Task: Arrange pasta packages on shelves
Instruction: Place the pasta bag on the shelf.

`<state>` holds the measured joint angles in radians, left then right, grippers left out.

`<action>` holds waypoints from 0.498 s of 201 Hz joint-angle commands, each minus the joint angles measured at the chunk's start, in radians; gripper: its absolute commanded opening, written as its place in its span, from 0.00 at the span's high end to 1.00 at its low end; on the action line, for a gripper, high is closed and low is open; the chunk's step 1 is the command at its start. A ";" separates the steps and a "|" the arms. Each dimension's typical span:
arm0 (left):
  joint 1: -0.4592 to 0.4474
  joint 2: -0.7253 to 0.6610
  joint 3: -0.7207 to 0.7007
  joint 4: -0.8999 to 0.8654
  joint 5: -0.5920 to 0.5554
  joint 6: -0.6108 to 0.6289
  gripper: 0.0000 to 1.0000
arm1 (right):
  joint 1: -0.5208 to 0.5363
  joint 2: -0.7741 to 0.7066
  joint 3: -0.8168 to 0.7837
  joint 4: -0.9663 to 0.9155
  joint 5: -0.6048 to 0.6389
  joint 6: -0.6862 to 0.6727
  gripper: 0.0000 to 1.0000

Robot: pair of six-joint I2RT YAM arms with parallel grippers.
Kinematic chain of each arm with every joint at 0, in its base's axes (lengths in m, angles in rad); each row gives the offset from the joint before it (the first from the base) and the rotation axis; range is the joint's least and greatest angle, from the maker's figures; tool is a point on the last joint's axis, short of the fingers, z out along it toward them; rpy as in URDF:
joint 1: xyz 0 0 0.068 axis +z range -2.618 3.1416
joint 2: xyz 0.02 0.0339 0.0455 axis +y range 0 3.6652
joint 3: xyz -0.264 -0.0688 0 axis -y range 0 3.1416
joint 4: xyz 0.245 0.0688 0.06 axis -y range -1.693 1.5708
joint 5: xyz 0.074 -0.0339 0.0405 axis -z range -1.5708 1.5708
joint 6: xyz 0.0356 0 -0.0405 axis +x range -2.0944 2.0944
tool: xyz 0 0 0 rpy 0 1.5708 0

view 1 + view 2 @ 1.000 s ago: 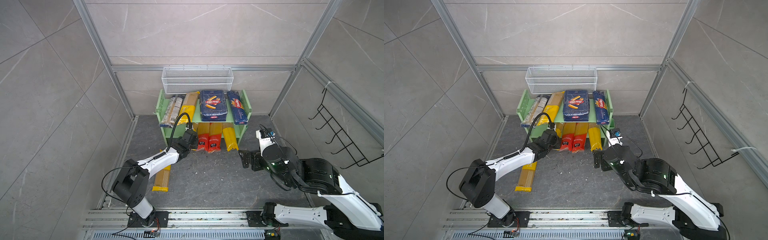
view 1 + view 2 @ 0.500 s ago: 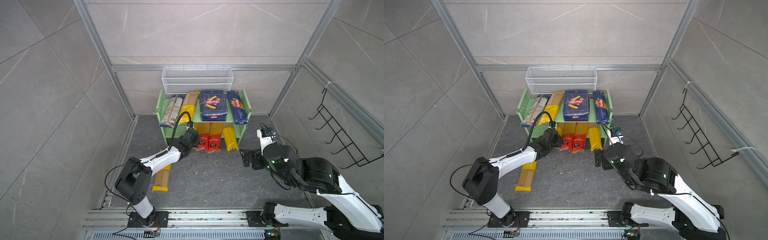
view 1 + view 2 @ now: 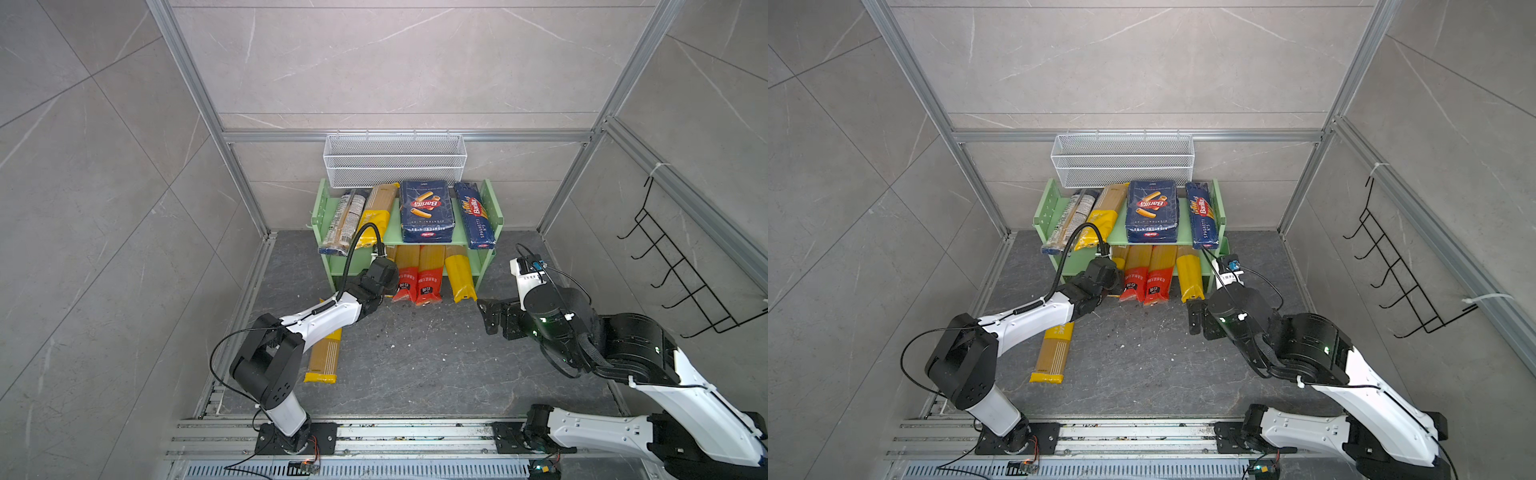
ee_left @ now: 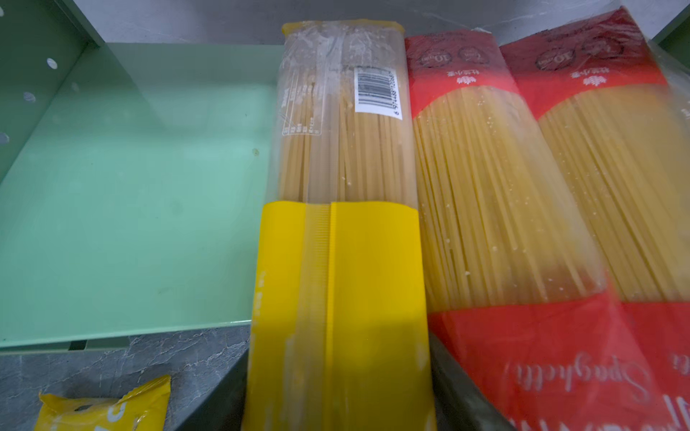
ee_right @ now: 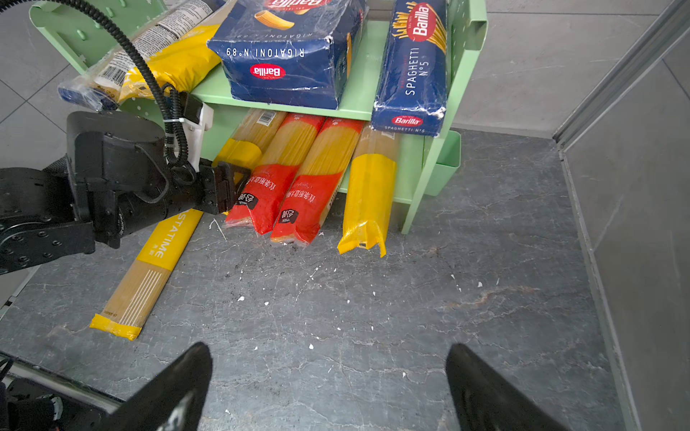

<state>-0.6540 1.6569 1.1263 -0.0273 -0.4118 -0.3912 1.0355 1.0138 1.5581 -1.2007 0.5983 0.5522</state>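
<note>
Hardly anything has moved: left gripper [image 4: 336,349] flanks the yellow bag [image 4: 338,149] on the green shelves [image 4: 130,205], grip unclear, right gripper [image 5: 328,349] wide open over grey floor [image 5: 410,298].

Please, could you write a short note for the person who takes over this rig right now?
Left gripper: jaws flank a yellow spaghetti pack on the lower shelf; grip unclear.
Right gripper: open, empty, over the floor.
Done: four packs on the upper shelf, four on the lower.
To do: one yellow pack on the floor, partly under the left arm.
</note>
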 commanded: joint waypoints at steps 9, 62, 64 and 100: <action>0.031 -0.078 -0.015 0.044 -0.006 -0.047 0.35 | -0.006 0.002 0.028 0.012 -0.018 -0.016 0.00; 0.014 -0.183 -0.103 0.028 -0.001 -0.060 0.31 | -0.007 0.011 0.020 0.039 -0.043 -0.023 0.00; 0.014 -0.188 -0.107 0.028 -0.001 -0.062 0.30 | -0.008 0.011 0.018 0.039 -0.042 -0.024 0.00; 0.000 -0.253 -0.156 0.002 -0.010 -0.074 0.30 | -0.010 0.006 0.010 0.047 -0.052 -0.021 0.00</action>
<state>-0.6483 1.4811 0.9833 -0.0299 -0.3904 -0.4355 1.0317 1.0229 1.5581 -1.1698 0.5579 0.5449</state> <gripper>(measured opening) 0.702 0.997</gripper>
